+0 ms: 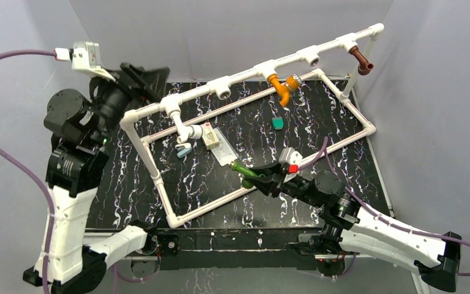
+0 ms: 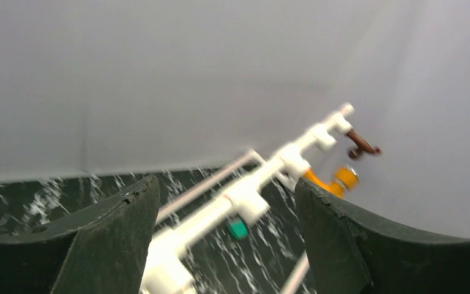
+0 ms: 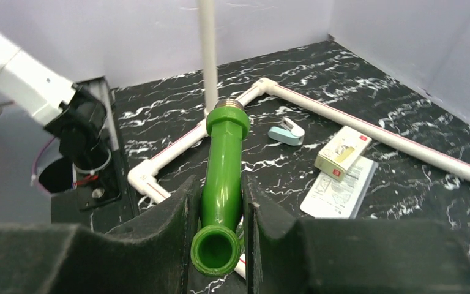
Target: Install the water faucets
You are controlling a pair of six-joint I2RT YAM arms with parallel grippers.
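My right gripper (image 1: 256, 176) (image 3: 220, 205) is shut on the bright green faucet (image 1: 243, 169) (image 3: 224, 165), gripping its spout, with the threaded end pointing away over the mat. The orange faucet (image 1: 281, 87) (image 2: 336, 179), the brown faucet (image 1: 361, 61) (image 2: 361, 144) and the white faucet (image 1: 186, 131) hang from tee sockets on the long white pipe (image 1: 245, 75) (image 2: 245, 199). My left gripper (image 1: 145, 78) (image 2: 226, 184) is open and empty, held high at the pipe's left end, with the pipe showing between its jaws.
A white pipe frame (image 1: 159, 177) (image 3: 159, 162) lies on the black marbled mat. A flat teal piece (image 1: 277, 123) (image 2: 238, 229), a small box (image 1: 209, 136) (image 3: 341, 153), a leaflet (image 1: 224, 154) (image 3: 338, 191) and a light blue piece (image 1: 183, 150) (image 3: 286, 131) lie inside it.
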